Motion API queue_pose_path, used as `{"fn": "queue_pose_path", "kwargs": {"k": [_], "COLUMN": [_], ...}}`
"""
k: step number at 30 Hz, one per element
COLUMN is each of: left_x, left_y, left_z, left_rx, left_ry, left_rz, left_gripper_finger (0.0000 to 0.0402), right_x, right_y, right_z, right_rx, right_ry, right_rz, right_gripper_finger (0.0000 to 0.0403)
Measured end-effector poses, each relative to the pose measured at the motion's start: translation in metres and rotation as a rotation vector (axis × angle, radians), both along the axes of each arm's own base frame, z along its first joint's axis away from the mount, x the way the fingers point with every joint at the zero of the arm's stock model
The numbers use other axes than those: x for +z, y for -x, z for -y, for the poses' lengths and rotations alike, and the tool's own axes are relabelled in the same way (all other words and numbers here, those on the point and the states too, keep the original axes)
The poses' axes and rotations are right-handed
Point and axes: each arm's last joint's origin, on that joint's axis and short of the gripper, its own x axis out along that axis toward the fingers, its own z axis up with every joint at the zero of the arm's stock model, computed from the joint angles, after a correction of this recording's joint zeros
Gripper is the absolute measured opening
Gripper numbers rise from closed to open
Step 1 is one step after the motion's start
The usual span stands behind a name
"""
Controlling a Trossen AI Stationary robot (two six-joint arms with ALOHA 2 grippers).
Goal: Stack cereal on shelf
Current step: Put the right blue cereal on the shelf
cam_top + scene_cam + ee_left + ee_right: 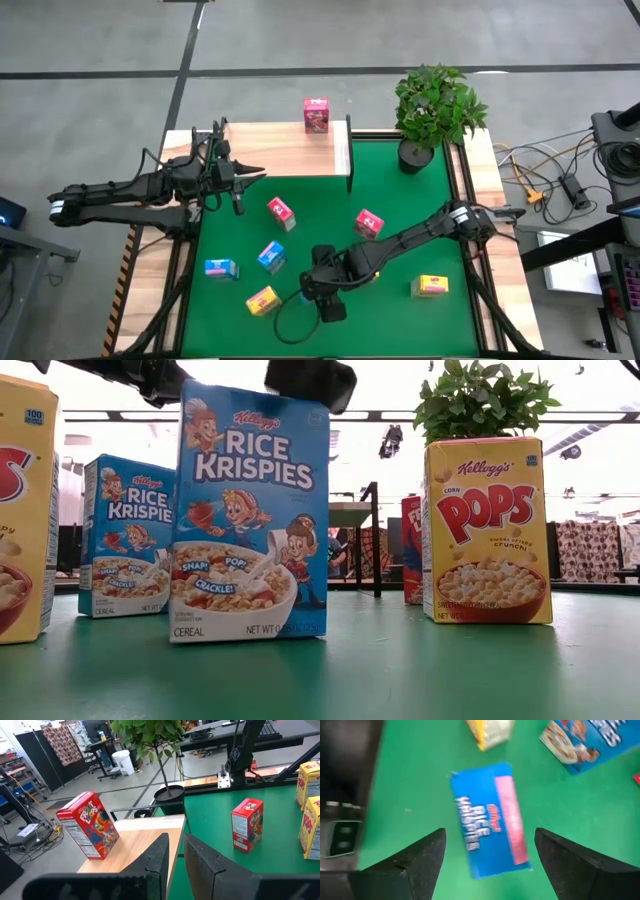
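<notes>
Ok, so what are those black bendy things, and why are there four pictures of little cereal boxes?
Those are two dark robot arms. One picture looks down from above, one sits at table height, and one camera rides on each wrist. Small cardboard cereal boxes, blue, yellow and pink-red, sit on the green mat. One pink-red box already stands on the light wooden shelf. The right gripper hangs open over a blue Rice Krispies box, holding nothing. The left gripper waits beside the shelf, empty.
</notes>
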Motion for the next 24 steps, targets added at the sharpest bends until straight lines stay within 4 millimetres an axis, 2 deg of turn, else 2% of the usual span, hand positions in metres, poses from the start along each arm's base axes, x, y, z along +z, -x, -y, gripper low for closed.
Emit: {"fn": "queue_pose_path", "kwargs": {"k": [7,16,24], "left_x": [0.0007,0.0015,0.0017], "left_y": [-0.0001,-0.0002,-0.0003], "left_z": [0.0000,0.0000,-0.0001], "left_rx": [-0.002,-0.002,-0.001], "left_ry": [-0.009,-0.015,-0.015], "left_rz": [0.004,0.010,0.012], "left_gripper_finger": [0.0041,0.0041,0.0041], "right_x": [-0.0107,-0.0087,-0.0036], "right_y": [0.0011,-0.0017,-0.0022], "right_z": [0.0011,0.0000,-0.0011], "right_rx": [-0.005,-0.001,-0.005], "right_ry": [0.009,-0.010,-0.057], "right_rz": [-0.023,0.007,0.004], "right_gripper_finger": [0.0263,0.0194,0.0165]}}
